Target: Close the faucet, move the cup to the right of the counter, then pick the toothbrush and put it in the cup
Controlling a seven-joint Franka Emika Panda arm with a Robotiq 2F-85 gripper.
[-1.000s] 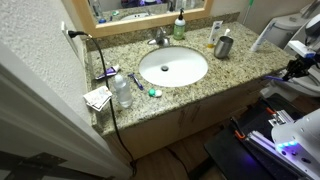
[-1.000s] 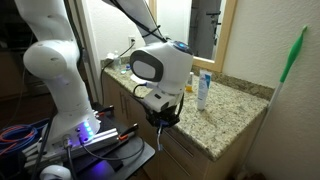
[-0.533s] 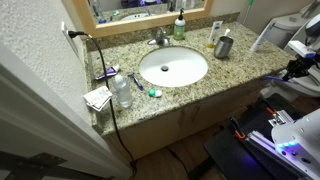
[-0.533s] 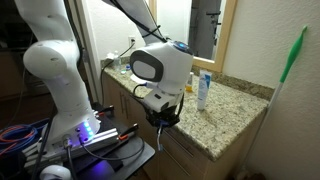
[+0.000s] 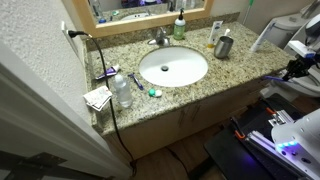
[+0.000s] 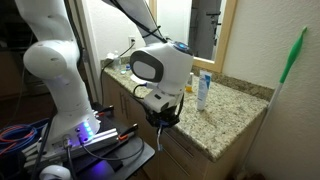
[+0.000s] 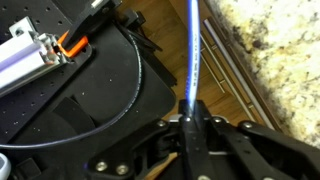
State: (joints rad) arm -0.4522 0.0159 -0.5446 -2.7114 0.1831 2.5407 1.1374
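My gripper (image 7: pixel 190 122) is shut on the thin blue toothbrush (image 7: pixel 191 50), which sticks straight out from the jaws. It hangs off the front of the granite counter (image 5: pixel 232 72), beside the cabinet, and shows in both exterior views (image 5: pixel 291 68) (image 6: pixel 163 118). The dark grey cup (image 5: pixel 223 46) stands on the counter at the back, to the right of the white oval sink (image 5: pixel 173 67). The chrome faucet (image 5: pixel 158 38) sits behind the sink. No water stream shows. The counter's edge (image 7: pixel 285 50) fills the wrist view's right side.
A green soap bottle (image 5: pixel 179 28) stands behind the sink. A clear water bottle (image 5: pixel 122 92), small items and a black cord (image 5: pixel 108 105) are at the counter's left. A white-blue tube (image 6: pixel 203 90) stands on the counter (image 6: pixel 228 108). Cabinet handles (image 7: pixel 236 80) and a black base (image 7: pixel 70 110) lie below.
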